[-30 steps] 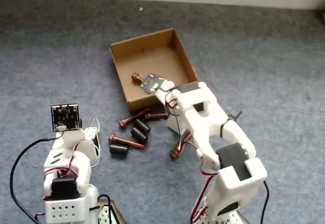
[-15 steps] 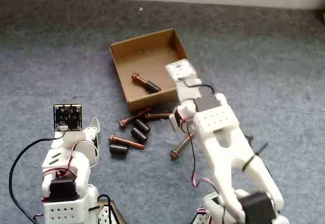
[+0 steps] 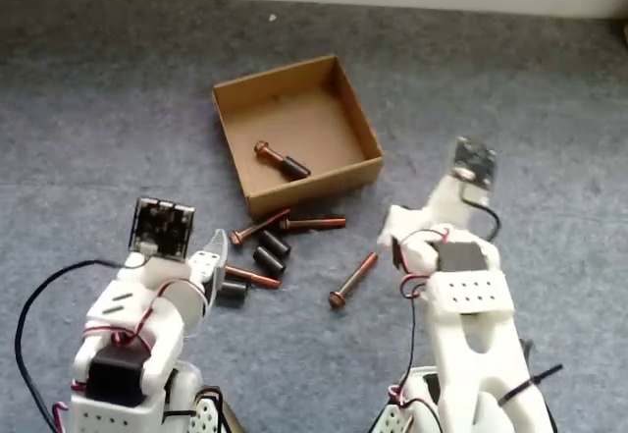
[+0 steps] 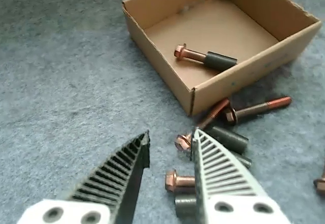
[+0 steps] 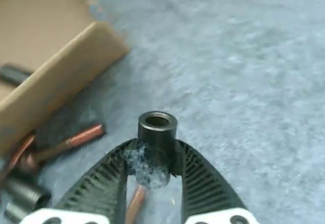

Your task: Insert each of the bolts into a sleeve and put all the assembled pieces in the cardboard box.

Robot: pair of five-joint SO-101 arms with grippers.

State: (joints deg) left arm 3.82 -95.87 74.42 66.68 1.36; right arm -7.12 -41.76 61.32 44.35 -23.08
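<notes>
The cardboard box (image 3: 365, 129) (image 4: 152, 43) holds one bolt fitted in a sleeve (image 3: 282, 160) (image 4: 205, 57). In front of it lie several loose copper bolts (image 3: 312, 224) (image 4: 256, 108) and black sleeves (image 3: 273, 243) (image 4: 228, 138). My left gripper (image 3: 218, 261) (image 4: 171, 135) hangs open just above the nearest bolt (image 3: 245, 276) (image 4: 179, 180), with nothing between its fingers. My right gripper (image 3: 397, 239) (image 5: 152, 150) is to the right of the pile, shut on an upright black sleeve (image 5: 157, 128). Another bolt (image 3: 353, 279) (image 5: 134, 203) lies below it.
Everything rests on grey carpet (image 3: 510, 80). The box's near corner (image 5: 101, 36) is to the left of my right gripper. Open carpet stretches to the right of and behind the box.
My right arm has pulled back from over the box to the right, leaving the assembled bolt inside. My left arm has swung a little to the right and up, toward the loose bolts.
</notes>
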